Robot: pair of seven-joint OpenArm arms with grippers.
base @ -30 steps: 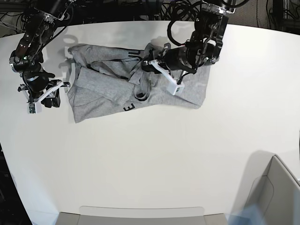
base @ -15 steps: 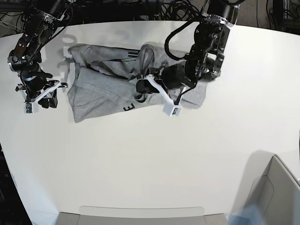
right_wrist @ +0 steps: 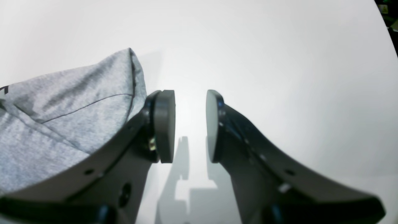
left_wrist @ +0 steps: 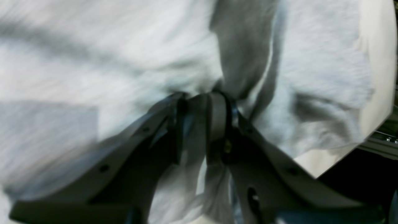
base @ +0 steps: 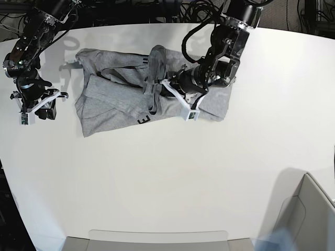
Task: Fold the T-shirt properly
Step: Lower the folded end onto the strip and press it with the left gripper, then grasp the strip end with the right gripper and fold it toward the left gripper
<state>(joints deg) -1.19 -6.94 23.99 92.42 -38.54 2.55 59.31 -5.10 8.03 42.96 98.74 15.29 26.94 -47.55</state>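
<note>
The heather-grey T-shirt [base: 115, 99] lies crumpled at the back of the white table [base: 167, 172], with a black letter showing near its front edge. My left gripper [base: 161, 86] is over the shirt's middle, shut on a bunched ridge of the grey cloth that it holds up off the rest. The left wrist view shows the T-shirt [left_wrist: 124, 56] gathered and pinched at my left gripper [left_wrist: 202, 102]. My right gripper [base: 44, 107] stands open just left of the shirt, over bare table. In its own view my right gripper [right_wrist: 190, 124] holds nothing, and the T-shirt's hem [right_wrist: 62, 109] lies beside one finger.
A grey bin [base: 309, 219] stands at the front right corner. A flat grey tray [base: 157, 238] sits at the table's front edge. Dark cables [base: 172, 10] run behind the table's far edge.
My left gripper swung forward and then back a little with the pinched cloth, which now stands up in a taller ridge. My right arm drifted left, away from the shirt.
</note>
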